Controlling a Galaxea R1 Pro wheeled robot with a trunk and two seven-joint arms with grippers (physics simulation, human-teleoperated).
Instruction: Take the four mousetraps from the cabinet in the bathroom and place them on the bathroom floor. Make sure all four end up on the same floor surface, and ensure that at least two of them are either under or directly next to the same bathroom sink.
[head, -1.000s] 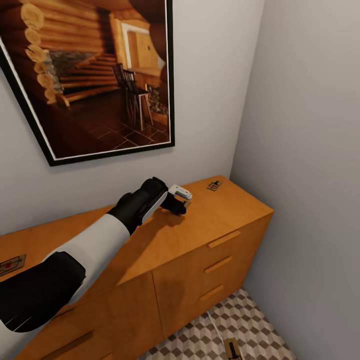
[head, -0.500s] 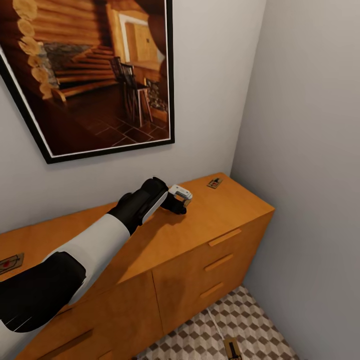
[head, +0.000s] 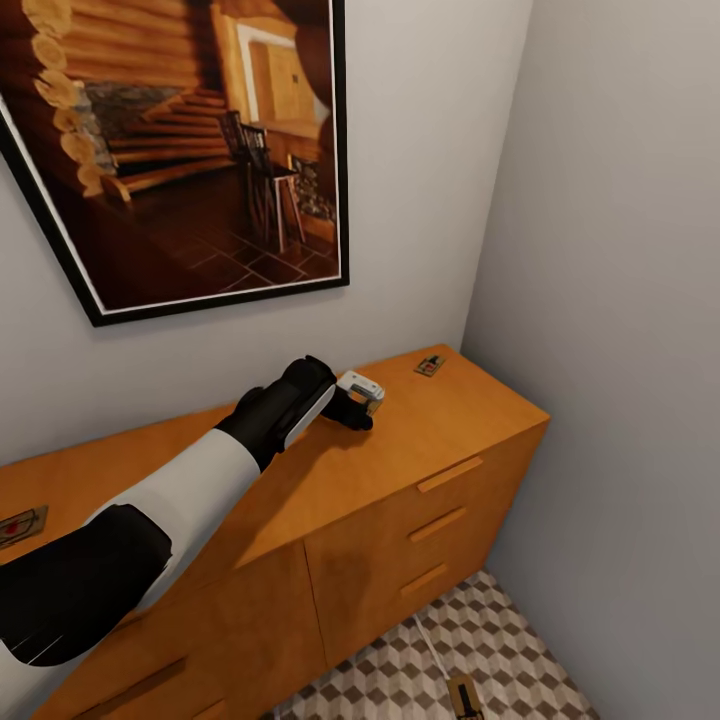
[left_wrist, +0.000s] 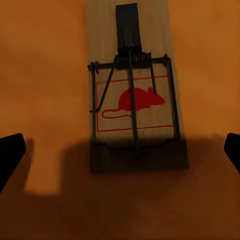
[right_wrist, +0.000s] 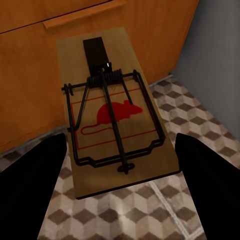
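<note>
- Head view: left arm (head: 190, 490) reached across the flat top of the orange-brown cabinet (head: 440, 420), with the left gripper (head: 362, 400) low over the top near its far edge, toward the right end.
- Left wrist view: left gripper's dark fingertips (left_wrist: 11, 152) stood wide apart at either edge of the picture, nothing between them. Gripper was spread open, holding nothing.
- Left wrist view: a mousetrap (left_wrist: 134, 100) lay flat on the cabinet top ahead of the open fingers, red mouse print and dark wire bar facing up, its near end in the gripper's shadow. Touching or not: could not tell.
- Head view: another mousetrap (head: 430, 365) lay on the cabinet top near the far right corner, just beyond the left gripper. A further mousetrap (head: 22, 524) lay at the left edge of the picture, on the same top.
- Right wrist view: right gripper (right_wrist: 120, 165) had a mousetrap (right_wrist: 114, 120) between its two dark fingers (right_wrist: 35, 185), one on each long side, closed onto it. Trap was held above the cube-pattern bathroom floor (right_wrist: 200, 115), in front of the cabinet's drawer fronts (right_wrist: 30, 75).
- Head view: that trap (head: 464, 695) showed low over the floor tiles by the cabinet's right end, at the picture's bottom edge.
- Framed picture (head: 190, 150) of a log interior hung on the wall above the cabinet.
</note>
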